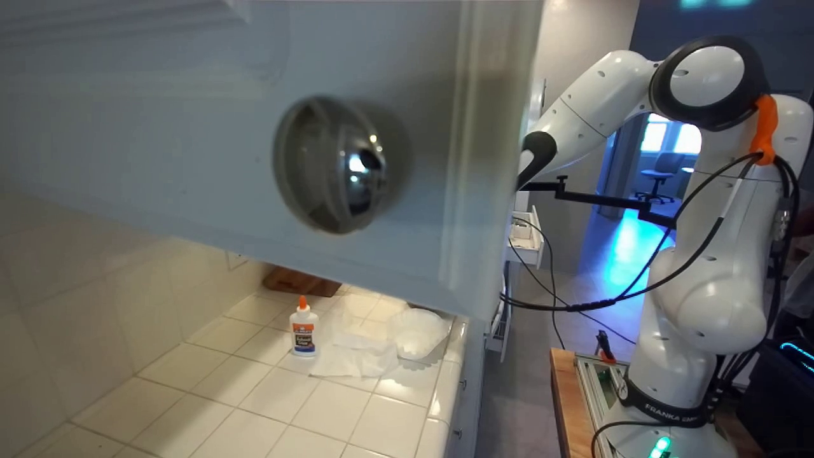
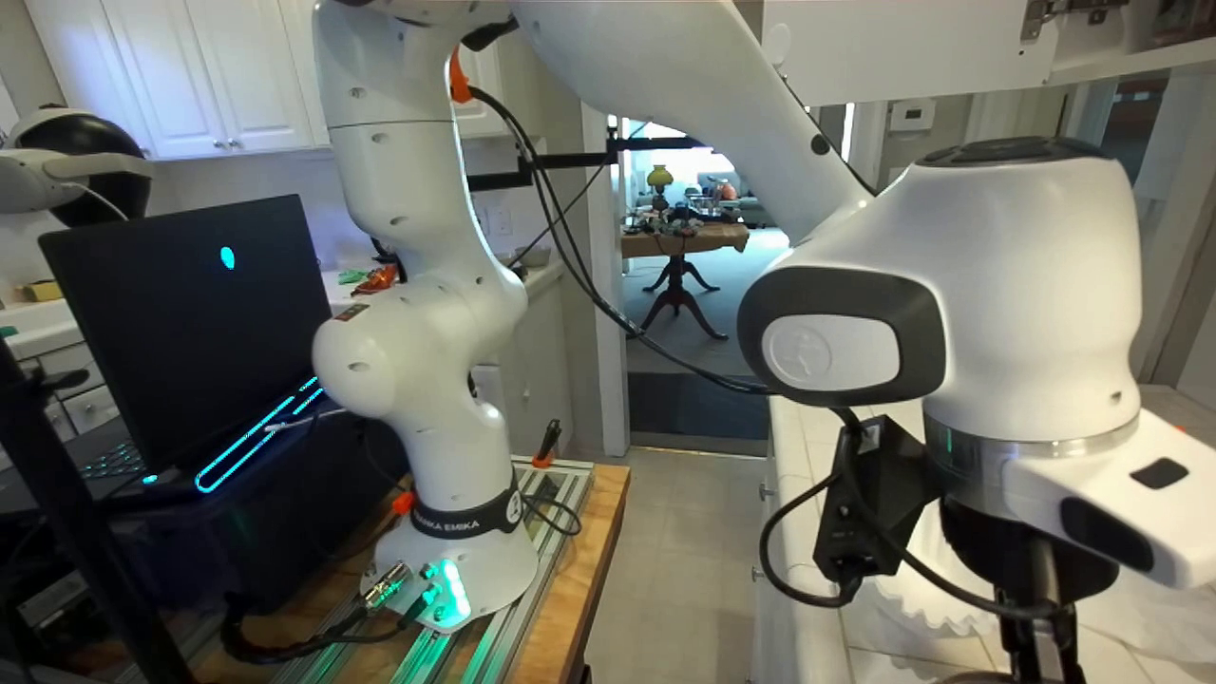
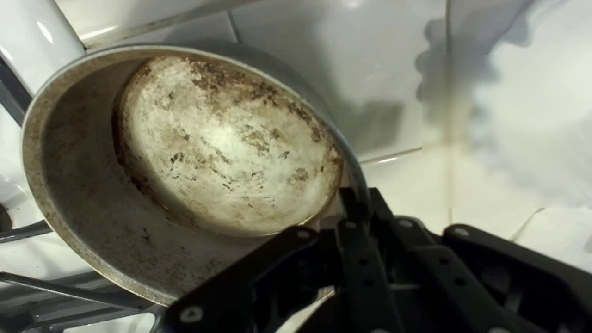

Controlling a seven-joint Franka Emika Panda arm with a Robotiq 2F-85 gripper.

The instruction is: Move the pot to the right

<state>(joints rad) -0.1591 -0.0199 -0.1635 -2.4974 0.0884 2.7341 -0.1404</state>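
One brown-stained metal pot point(image 3: 199, 166) dominates the wrist view, just beside a scalloped white paper point(image 3: 536, 115), as the gripper point(image 3: 363, 203) clenches the pot's rim on the side facing the paper, fingers point(image 3: 381, 203) set either side of the wall. Whether the pot is clear of the surface cannot be told. The thin metal looks stiff, hard to break and probably light enough to lift, though the smooth rim could slip or pivot in so narrow a pinch and let the far side sag; the upright wall, gripped deep, seems the sound place to hold. Glossy tile point(image 3: 402, 185) runs from the pot to beneath the paper, its grout lines apt to snag a dragged base, while dark bars point(image 3: 69, 291), apparently a burner grate, sit on the pot's side away from the paper. In an exterior view, the robot's wrist point(image 2: 1031, 285) hangs near the paper, its gripper tips out of sight; well apart from the paper stand a laptop point(image 2: 190, 332), white cabinets point(image 2: 237, 76) and, farther still, a table point(image 2: 655, 247). In an exterior view, a glue bottle point(image 1: 304, 327) stands upright on the tile near the paper, crinkled sheets point(image 1: 356, 359) lie between the two, and a cabinet door point(image 1: 159, 127) with a shiny round knob point(image 1: 334, 165) looms just above the paper; neither pot nor gripper shows there.
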